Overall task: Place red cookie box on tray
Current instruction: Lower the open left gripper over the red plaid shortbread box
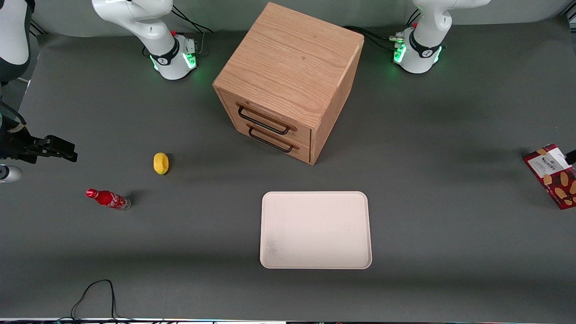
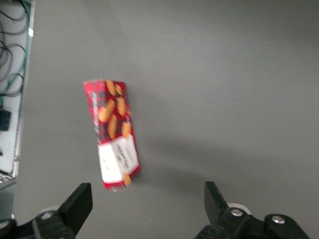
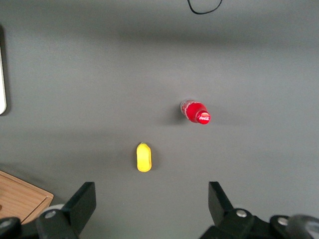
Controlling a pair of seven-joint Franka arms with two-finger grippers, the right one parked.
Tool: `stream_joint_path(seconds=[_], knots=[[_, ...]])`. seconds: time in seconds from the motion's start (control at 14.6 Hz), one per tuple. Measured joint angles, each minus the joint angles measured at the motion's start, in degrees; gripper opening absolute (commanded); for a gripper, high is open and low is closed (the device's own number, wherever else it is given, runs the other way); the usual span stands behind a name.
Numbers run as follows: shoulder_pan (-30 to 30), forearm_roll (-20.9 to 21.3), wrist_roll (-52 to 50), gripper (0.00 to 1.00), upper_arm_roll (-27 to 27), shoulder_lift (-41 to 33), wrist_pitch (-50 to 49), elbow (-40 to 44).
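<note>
The tray [image 1: 316, 230] lies flat on the bench [image 1: 450, 252] nearest the front camera, bare, with open grey surface on every side of it. Toward the parked arm's end stand a small red soda bottle [image 1: 108, 199] and, a little farther from the camera, a yellow lemon-like object [image 1: 161, 163], well apart from each other and from the tray. A black cable [image 1: 96, 294] loops over the bench's near edge.

The red cookie box [image 1: 552, 174] lies at the working arm's end of the bench, well apart from the tray and cut off by the front view's border, so its full length does not show there. A dark bit at the border just beside the box may belong to the arm; it is too cropped to tell. In the left wrist view the whole box [image 2: 111, 133] lies flat, label up, slightly blurred, with bare bench all round it and the bench's edge and cables [image 2: 12, 59] near it.

The pincer [image 2: 147, 201] hangs above the bench with its two fingertips [image 2: 79, 201] spread wide, holding nothing, clear of the box.

Farther off, the wooden drawer cabinet [image 1: 288, 81] stands mid-bench, both drawers shut.
</note>
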Motion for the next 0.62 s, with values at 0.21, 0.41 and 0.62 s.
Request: stream_joint_path(seconds=[0.21,0.41,0.62], knots=[[4.8,-6.8,6.3,1.0,0.5,7.0,7.4,0.2],[9.5,-15.0,13.6,1.0,0.6,14.8,10.6,2.0],[11.6,-16.8,15.1,1.0,0.5,20.6,12.8,4.2]])
